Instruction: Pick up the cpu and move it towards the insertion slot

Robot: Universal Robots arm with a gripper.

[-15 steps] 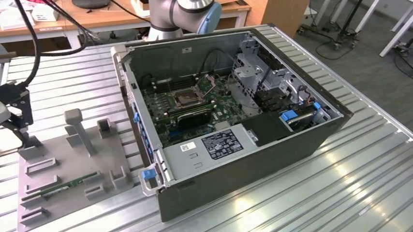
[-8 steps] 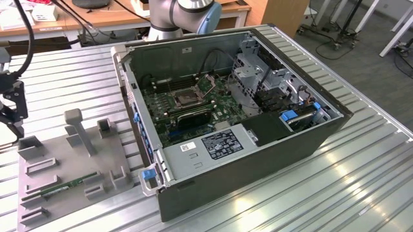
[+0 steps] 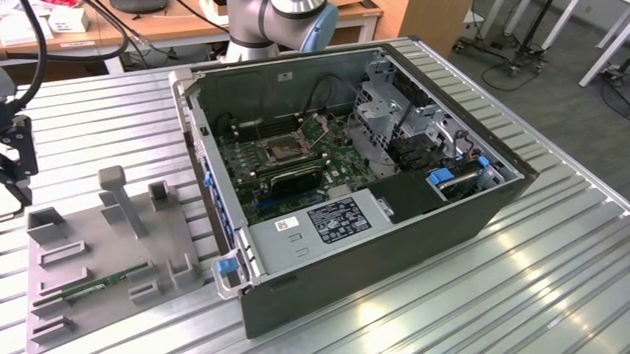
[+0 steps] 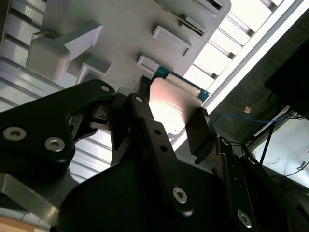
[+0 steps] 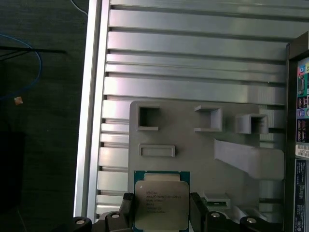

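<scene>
Clamping the chip (image 5: 161, 198) by two opposite edges, the end effector (image 5: 161, 212) holds it between two black fingers (image 5: 126, 209) in the first wrist view; the jaws are drawn in narrow, each one pressed against a side of the chip. The chip's silver-grey metal top faces that camera and a thin green rim shows around it. It hangs level over a grey tray (image 5: 193, 150), close to the tray's corner and near the edge of the ribbed metal counter (image 5: 193, 63).

In the second wrist view the chip (image 4: 171, 96) catches a bright glare and sits between the same fingers (image 4: 200, 130), with the end effector (image 4: 170, 110) closed on it; the tray (image 4: 125, 19) lies behind it and looks a little apart from it, so the chip seems raised off the tray.

In the exterior view the end effector (image 3: 15, 158) hangs at the exterior view's left edge, above the tray's (image 3: 99, 236) far corner; a green memory stick (image 3: 99, 284) lies on the tray. The socket (image 3: 283, 150), a dark square framed in silver metal, sits on the green board inside the open computer case (image 3: 394, 243); it is well apart from the end effector, towards the exterior view's right.
</scene>
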